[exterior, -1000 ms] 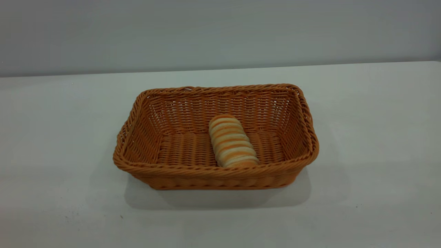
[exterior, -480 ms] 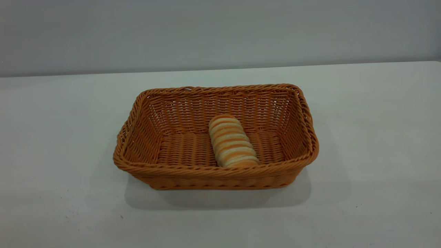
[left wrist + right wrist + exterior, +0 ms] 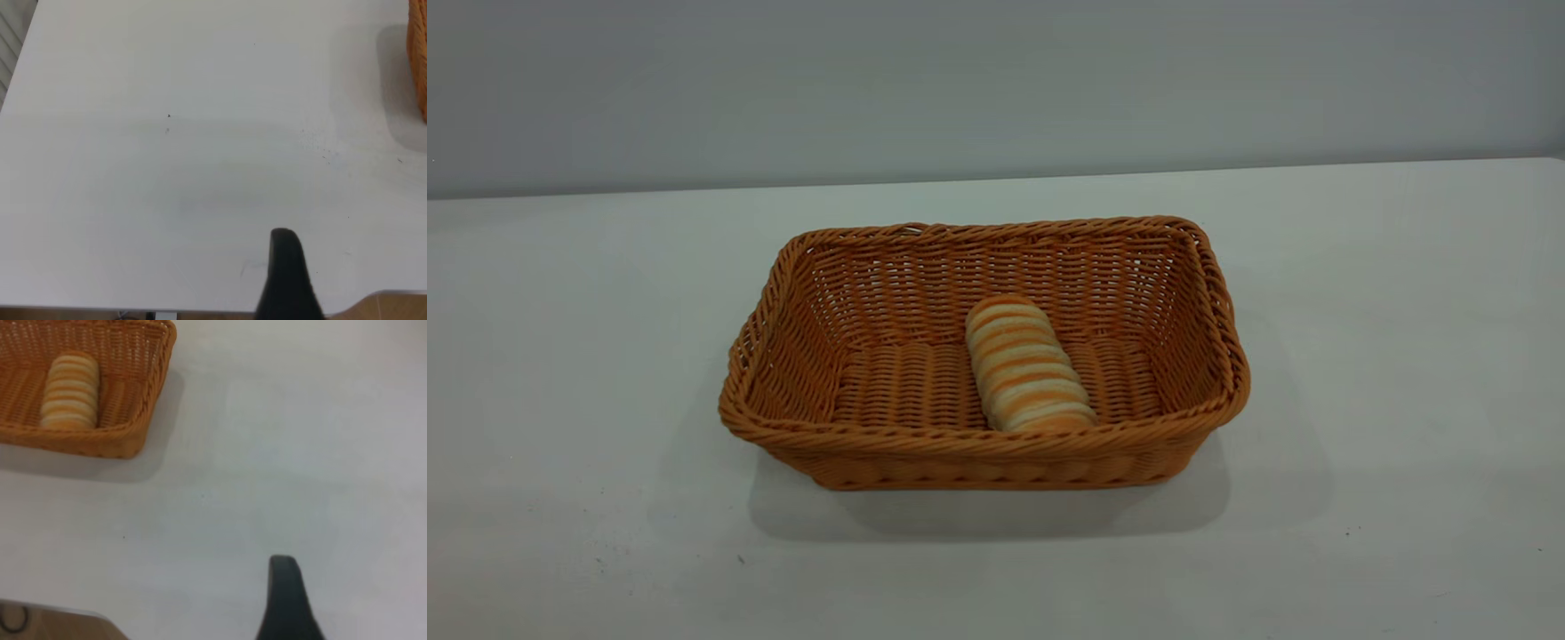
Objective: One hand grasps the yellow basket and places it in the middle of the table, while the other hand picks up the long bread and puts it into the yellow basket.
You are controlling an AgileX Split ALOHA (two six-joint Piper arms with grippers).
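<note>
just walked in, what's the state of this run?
Nothing is being handled right now. The yellow basket sits near the middle of the table, and the long bread lies inside it on the basket floor, so both steps look done. Neither arm appears in the exterior view. In each wrist view only one dark fingertip shows, over bare table: the left gripper well clear of the basket, the right gripper also away from it.

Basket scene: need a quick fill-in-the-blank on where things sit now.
1. The long bread lies ___ the yellow basket.
2. The basket stands on the white ___.
3. The number of loaves in view is ___.
4. In the exterior view, no ___ touches the basket.

Missing words: inside; table; one; gripper
</note>
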